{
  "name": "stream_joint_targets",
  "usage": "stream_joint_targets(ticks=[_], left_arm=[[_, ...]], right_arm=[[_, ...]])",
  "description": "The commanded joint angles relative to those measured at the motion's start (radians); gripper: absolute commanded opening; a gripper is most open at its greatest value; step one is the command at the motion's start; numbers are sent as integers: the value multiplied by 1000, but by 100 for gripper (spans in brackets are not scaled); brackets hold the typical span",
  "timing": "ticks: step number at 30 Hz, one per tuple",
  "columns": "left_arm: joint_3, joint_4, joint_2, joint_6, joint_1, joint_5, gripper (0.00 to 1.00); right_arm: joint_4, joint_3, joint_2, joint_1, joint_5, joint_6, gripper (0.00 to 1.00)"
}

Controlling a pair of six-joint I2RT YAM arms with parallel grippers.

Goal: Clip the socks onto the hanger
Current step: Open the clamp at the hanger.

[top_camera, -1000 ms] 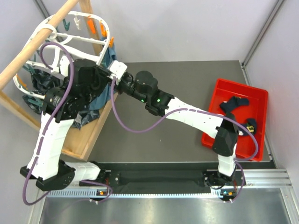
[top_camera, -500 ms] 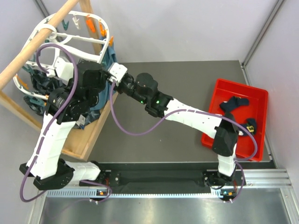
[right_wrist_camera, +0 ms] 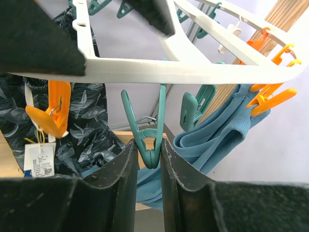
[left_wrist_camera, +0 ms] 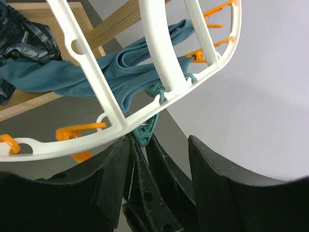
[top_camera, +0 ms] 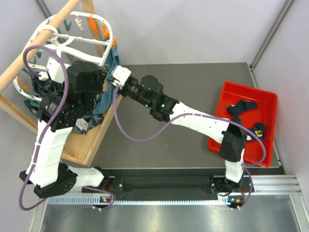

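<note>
The white hanger (top_camera: pixel 77 52) hangs far left on a wooden pole (top_camera: pixel 43 41). The left gripper (left_wrist_camera: pixel 157 145) sits just under its rim, partly open, holding nothing. The right gripper (right_wrist_camera: pixel 147 145) pinches a teal clip (right_wrist_camera: pixel 145 128) on the hanger. A white tag (right_wrist_camera: pixel 37 162) with a square code hangs on the dark leafy cloth (right_wrist_camera: pixel 91 116); its words are too small to read. Navy socks (top_camera: pixel 241 106) lie far right in the red tray (top_camera: pixel 217 117).

A robotics lab bench: bare grey partition walls (top_camera: pixel 193 29), metal mounting rail (top_camera: pixel 273 186), dark table (top_camera: pixel 193 92)
</note>
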Motion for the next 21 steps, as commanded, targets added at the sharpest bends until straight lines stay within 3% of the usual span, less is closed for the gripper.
stream_joint_targets(ticks=[1,11,21], left_arm=[[89,-87,64,-54,-1,-60,58],[165,-245,164,-178,-1,-68,64],[134,-294,160,-240,-1,-137,56]], right_arm=[[22,5,8,13,9,-28,0],[11,19,6,18,9,-54,0],[25,4,-3,24,11,-70,0]])
